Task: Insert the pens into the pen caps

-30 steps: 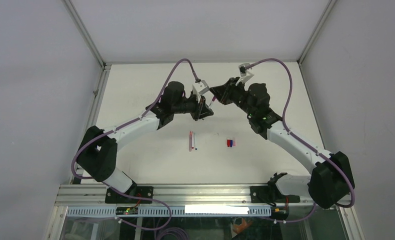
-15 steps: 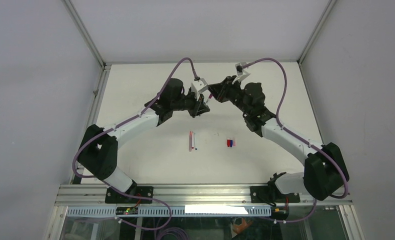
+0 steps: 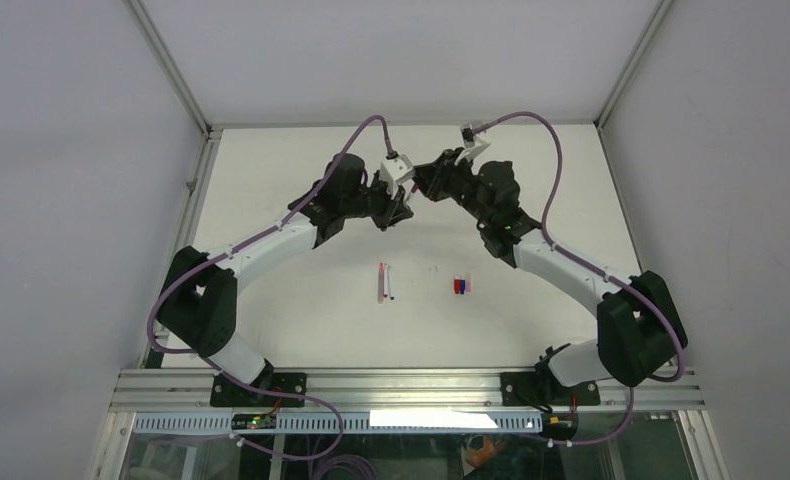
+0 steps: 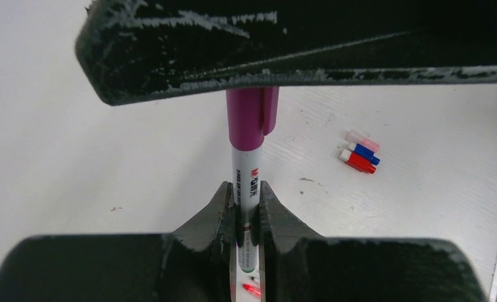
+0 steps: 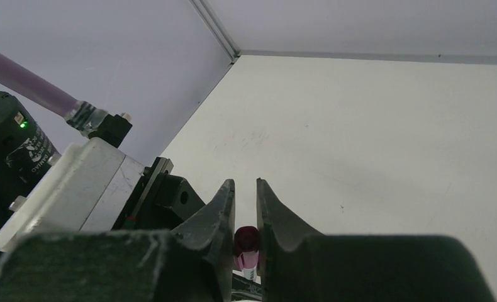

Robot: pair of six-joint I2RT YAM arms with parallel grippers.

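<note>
The surface (image 3: 301, 310) is a flat, matte white panel. Three pens (image 3: 386, 283) lie on it near its centre, parallel and just beside each other, with their long axes running from the near edge toward the far edge. The pink-barrelled pen (image 3: 381, 283) is on the left and the two white-barrelled pens are on the right; whether they touch cannot be told. A group of three pen caps (image 3: 461, 286) lies to the right of the pens, apart from them. The caps lie side by side in a row: red cap (image 4: 358, 161), blue cap (image 4: 364, 153), pale pink cap (image 4: 363, 139), with red and blue in contact. A small dark speck (image 4: 306, 180) marks the surface between the pens and the caps.
</note>
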